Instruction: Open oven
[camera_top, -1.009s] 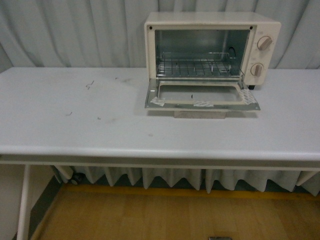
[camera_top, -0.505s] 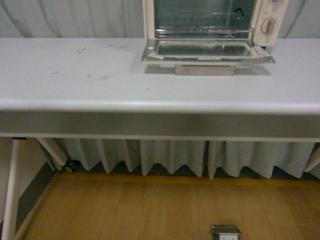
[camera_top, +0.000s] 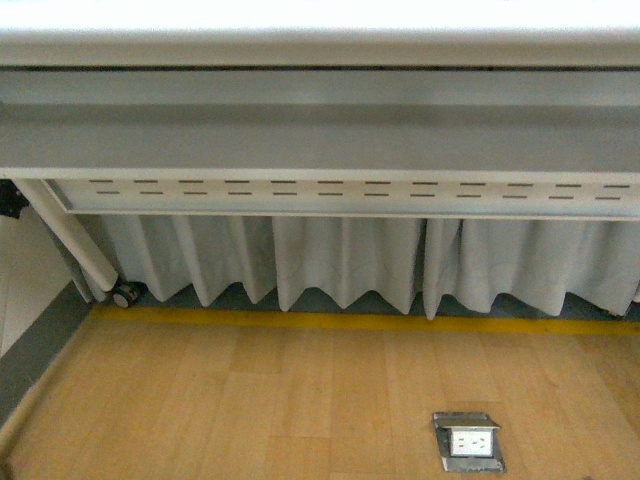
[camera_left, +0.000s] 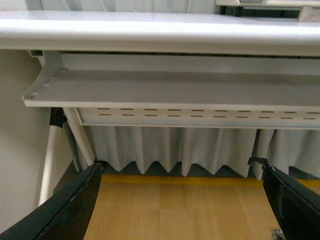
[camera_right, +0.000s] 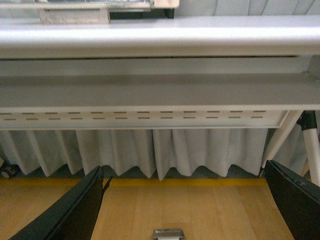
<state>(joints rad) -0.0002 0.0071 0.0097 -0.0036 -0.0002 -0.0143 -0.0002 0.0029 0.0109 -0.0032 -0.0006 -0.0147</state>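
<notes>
Both pincers hang low below the desk (camera_top: 320, 130) edge, grasping nothing: the left pincer (camera_left: 180, 210) and the right pincer (camera_right: 185, 210) each show two dark fingers spread wide apart over bare wood floor (camera_top: 300, 400).

Only slivers of the oven (camera_right: 95, 6) appear at the far rim of the wrist views, resting on the desk well above the pincers; the front view misses it altogether. Its heading, its long axis and whether its door is down cannot be read from so little.

Risk, as I judge it: an arm raised from here could strike the desk's front lip, since both sit low in front of it, and no camera now covers the door to guide a reach.

Beneath the desk run a slotted rail (camera_top: 340, 190), pleated curtain (camera_top: 340, 260), a yellow floor line (camera_top: 330, 322), a caster (camera_top: 124, 295) and a floor outlet (camera_top: 468, 441).
</notes>
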